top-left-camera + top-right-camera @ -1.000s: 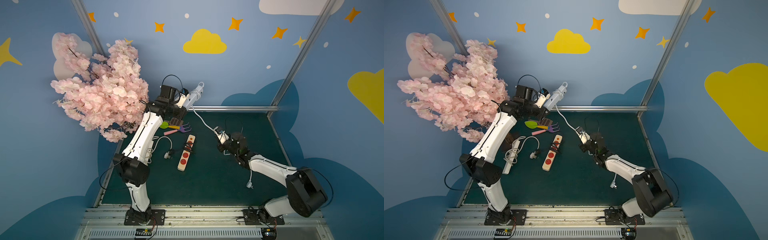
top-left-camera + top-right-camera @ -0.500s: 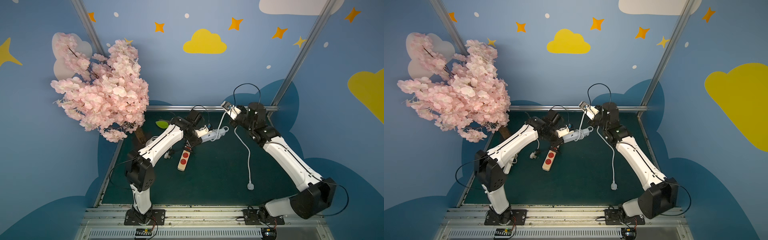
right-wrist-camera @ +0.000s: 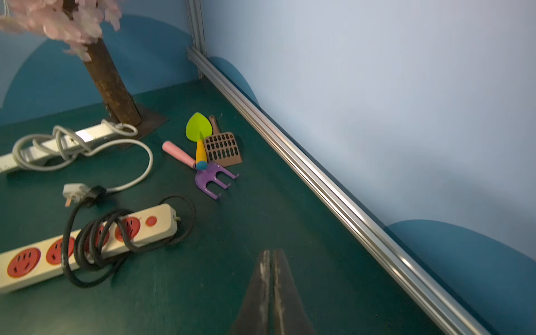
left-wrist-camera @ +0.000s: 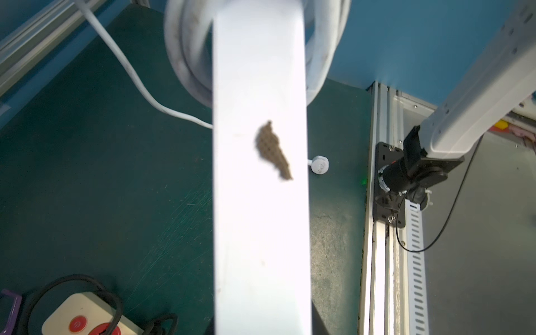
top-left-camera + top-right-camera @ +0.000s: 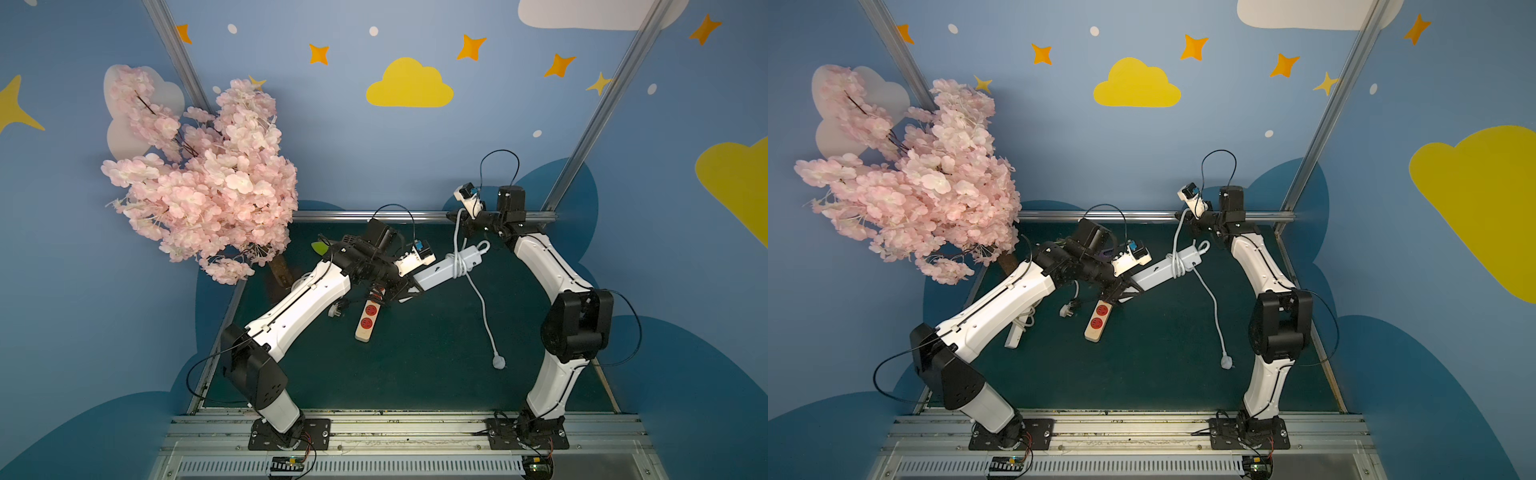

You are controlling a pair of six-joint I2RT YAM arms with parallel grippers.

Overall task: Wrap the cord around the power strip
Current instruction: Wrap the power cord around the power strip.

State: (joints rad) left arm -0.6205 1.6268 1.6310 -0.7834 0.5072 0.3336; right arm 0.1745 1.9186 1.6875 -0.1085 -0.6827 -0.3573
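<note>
Power strip (image 5: 441, 269) is held clear of the green mat (image 5: 415, 374), tilted, its far end raised toward the back rail (image 5: 332, 216). Near end is clamped in the left gripper (image 5: 409, 287), jaws closed on it. Cord (image 5: 458, 262) is wound in several loops round the power strip, close to the far end. One run of cord is carried up from the loops to the right gripper (image 5: 453, 217), which is held high beside the rail. In the right wrist view its fingers (image 3: 262, 278) are seen pressed together; whether cord is pinched between them cannot be told. The rest of the cord hangs down to the mat, where the plug (image 5: 498, 362) lies, well apart from the beige strip (image 5: 368, 319) lying below the left gripper
</note>
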